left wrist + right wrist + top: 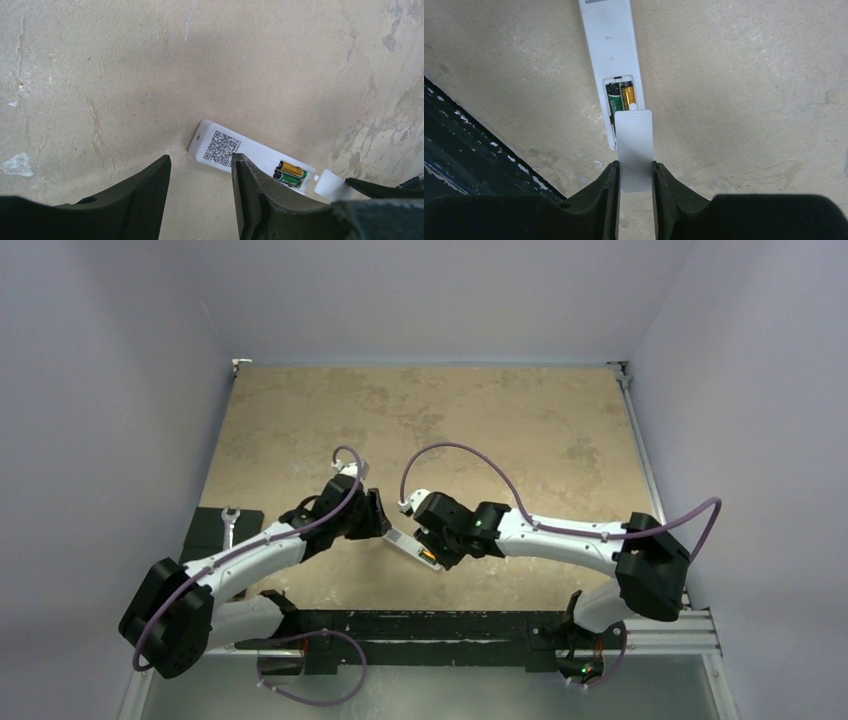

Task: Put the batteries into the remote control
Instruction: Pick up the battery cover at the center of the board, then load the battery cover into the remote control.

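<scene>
Right wrist: which step?
— Batteries (pixel 620 96) sit in remote control (pixel 609 40), table (pixel 749 75) centre-near; my right gripper (pixel 635 169) pinches the cover (pixel 634 145), left gripper (pixel 201 160) gapes empty.
— Next?
— Probably slide cover left, square over the batteries.

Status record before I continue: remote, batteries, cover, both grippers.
remote control: back up on the table, compartment open
batteries: two in the compartment, side by side, one green, one gold
battery cover: off, overlapping the compartment's end, held by right gripper
right gripper: shut on battery cover
left gripper: open, empty, beside the remote's QR code end
</scene>
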`<state>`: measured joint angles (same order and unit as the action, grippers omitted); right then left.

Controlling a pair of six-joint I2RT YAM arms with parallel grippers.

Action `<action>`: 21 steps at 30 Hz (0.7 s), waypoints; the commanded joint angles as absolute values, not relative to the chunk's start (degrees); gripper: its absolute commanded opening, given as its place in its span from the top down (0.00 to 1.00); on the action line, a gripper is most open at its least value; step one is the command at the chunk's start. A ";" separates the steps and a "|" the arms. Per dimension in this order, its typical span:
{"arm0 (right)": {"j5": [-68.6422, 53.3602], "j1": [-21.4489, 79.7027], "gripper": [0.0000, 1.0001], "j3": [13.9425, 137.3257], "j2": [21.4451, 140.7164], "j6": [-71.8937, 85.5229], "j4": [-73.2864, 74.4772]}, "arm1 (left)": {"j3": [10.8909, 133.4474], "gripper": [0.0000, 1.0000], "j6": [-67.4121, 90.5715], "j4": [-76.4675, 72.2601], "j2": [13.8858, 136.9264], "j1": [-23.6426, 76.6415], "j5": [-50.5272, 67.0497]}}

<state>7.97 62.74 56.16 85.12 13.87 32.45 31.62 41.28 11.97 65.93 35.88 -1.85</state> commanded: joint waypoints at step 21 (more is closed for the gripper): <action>5.16 63.72 0.85 60.20 91.49 6.88 27.34 | 28.16 0.57 40.20 2.78 70.59 34.11 3.23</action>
<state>6.83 63.40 57.84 91.18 8.29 28.99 28.47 41.08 6.20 69.80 34.61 2.66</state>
